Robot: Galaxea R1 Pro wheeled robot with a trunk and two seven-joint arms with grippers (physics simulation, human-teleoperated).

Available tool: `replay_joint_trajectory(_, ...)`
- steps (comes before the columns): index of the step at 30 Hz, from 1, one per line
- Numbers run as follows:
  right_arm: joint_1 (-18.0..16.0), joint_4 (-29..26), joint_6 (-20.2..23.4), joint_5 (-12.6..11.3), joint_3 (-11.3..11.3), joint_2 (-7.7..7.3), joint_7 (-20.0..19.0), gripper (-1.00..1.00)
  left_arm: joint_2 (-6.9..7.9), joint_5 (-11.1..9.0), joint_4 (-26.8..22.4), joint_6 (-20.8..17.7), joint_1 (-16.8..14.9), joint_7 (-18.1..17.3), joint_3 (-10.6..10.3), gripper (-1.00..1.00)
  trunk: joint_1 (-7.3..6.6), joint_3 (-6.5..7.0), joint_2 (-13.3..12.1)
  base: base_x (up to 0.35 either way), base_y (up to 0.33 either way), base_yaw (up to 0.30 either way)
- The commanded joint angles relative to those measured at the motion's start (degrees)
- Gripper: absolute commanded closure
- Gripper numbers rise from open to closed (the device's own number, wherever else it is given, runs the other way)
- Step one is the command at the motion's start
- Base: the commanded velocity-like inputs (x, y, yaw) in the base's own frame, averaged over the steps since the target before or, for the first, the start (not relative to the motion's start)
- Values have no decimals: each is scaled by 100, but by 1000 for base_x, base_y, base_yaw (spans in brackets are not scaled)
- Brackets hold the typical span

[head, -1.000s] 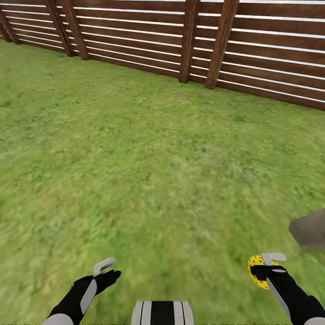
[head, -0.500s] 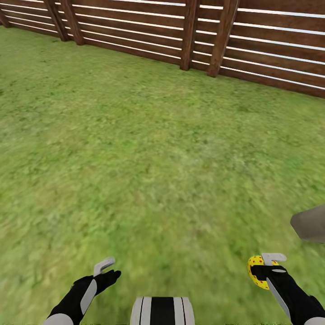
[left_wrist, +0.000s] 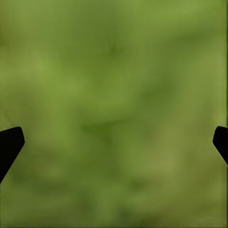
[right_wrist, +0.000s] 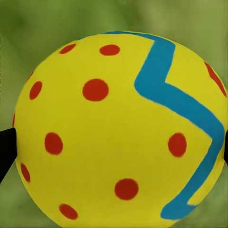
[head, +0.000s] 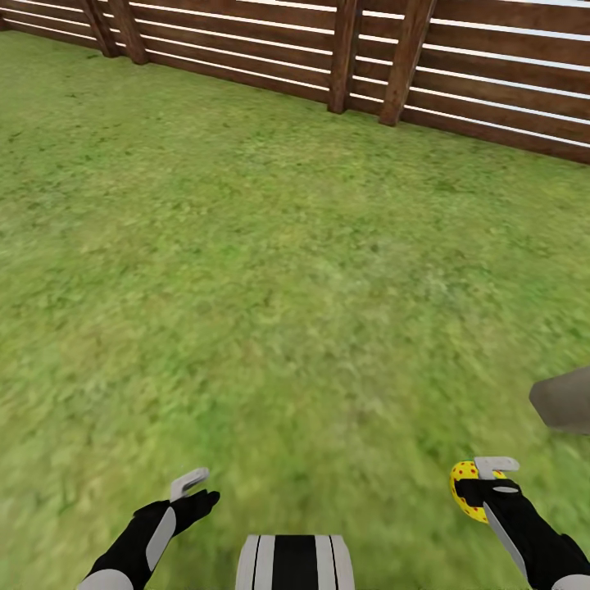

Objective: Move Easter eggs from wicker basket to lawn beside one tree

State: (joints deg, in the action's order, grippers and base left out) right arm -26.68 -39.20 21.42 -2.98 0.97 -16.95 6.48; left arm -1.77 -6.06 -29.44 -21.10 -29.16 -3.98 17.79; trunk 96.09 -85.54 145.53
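The right claw (head: pixel 485 482) is clamped on one Easter egg (head: pixel 464 490), a yellow shell with red dots; the right wrist view shows that egg (right_wrist: pixel 118 128) close up between the dark fingertips (right_wrist: pixel 5 147), with a blue zigzag band running down one side and blurred grass behind it. The left claw (head: pixel 195 490) holds nothing, and in the left wrist view its two black fingertips (left_wrist: pixel 9 145) stand far apart at the picture's edges, so it is spread wide over bare lawn (left_wrist: pixel 114 95). Both claws hang low above the lawn (head: pixel 270 270), well apart from each other, with the robot's striped trunk (head: pixel 295 562) between them. Just ahead of the right claw and a little to its outer side, a grey-tan shape (head: pixel 564 401) juts in from the picture's edge; what it is cannot be told. Far ahead of both claws, a dark brown slatted fence (head: pixel 459 65) with leaning posts closes off the grass.
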Motion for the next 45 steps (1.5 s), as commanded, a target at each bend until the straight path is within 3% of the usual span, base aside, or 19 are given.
replay_joint_trajectory(1, 5, 62, 16, -141, 17, 3, 20, 100, -7, -35, -9, -43, -2, -9, 36, -100, 4, -26, 2, 0, 0, 0)
replay_joint_trajectory(11, 5, 57, 12, -141, 17, 8, 20, 100, -7, -35, -9, -41, -2, -24, 40, -100, 6, -48, 3, 0, 0, 0)
replay_joint_trajectory(12, 5, 54, 6, -141, 22, 8, 20, -100, -7, -35, -9, -40, -2, -24, 40, -100, 6, -50, 3, 0, 0, 0)
replay_joint_trajectory(19, 5, 53, 20, -141, 17, 8, 20, -100, -7, -35, -9, -43, -2, -27, 40, -100, 6, -54, 3, 0, 0, 0)
replay_joint_trajectory(28, 5, 53, 20, -140, 16, 15, 20, -100, -7, -26, -9, -43, -1, 17, 31, -100, -17, 146, -9, -10, 0, 0)
replay_joint_trajectory(45, 5, 60, 32, -127, 22, 45, 20, -100, -21, -18, -9, -43, -2, 20, 31, -100, -61, 522, -31, -270, 0, 0)
